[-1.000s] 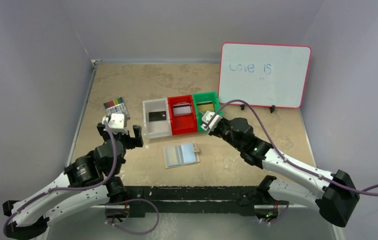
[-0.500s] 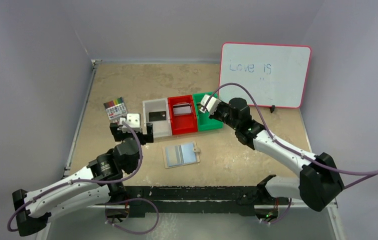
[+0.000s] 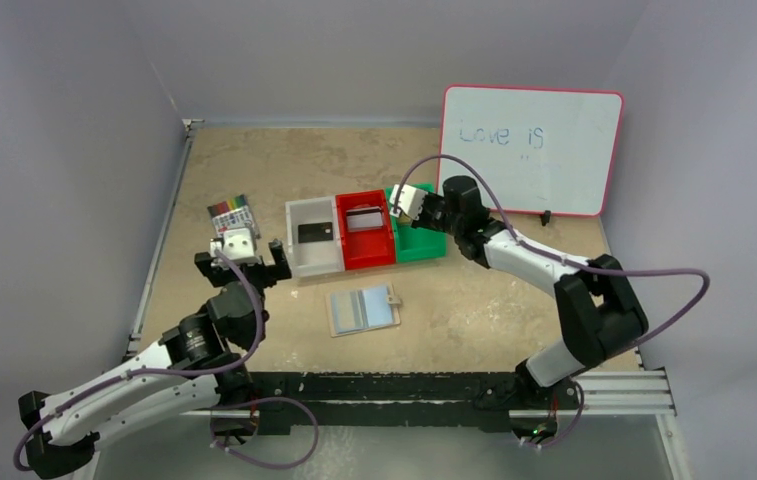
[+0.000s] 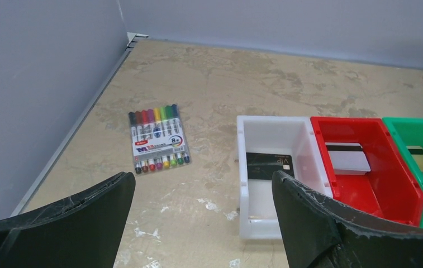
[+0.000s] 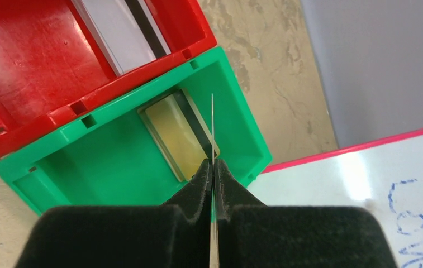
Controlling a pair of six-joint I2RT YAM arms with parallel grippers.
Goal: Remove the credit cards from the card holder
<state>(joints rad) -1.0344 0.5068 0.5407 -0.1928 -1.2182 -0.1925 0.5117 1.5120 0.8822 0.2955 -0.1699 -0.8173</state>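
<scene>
Three cards lie one to a bin, each flat: the black card (image 4: 269, 166) in the white bin (image 4: 273, 129), the silver-grey card (image 4: 347, 158) in the red bin (image 4: 399, 184), and the gold card (image 5: 176, 134) in the green bin (image 5: 108, 167), its long axis across the bin. A fourth card (image 5: 213, 128) hangs over that green bin, straight above the gold one. It shows edge-on to the wrist camera as a thin line reaching out past the fingertips, so its colour cannot be told.

The right gripper (image 5: 213, 167) is pinched tight on this card, pads flat on both faces. Judging by that, the coming move is a short drop straight down into the green bin.

Nearer the arm bases, the card holder (image 3: 362, 310) lies open on the table between the two arms. The left gripper (image 4: 202, 181) hovers by the white bin, jaws spread wide and holding nothing.
</scene>
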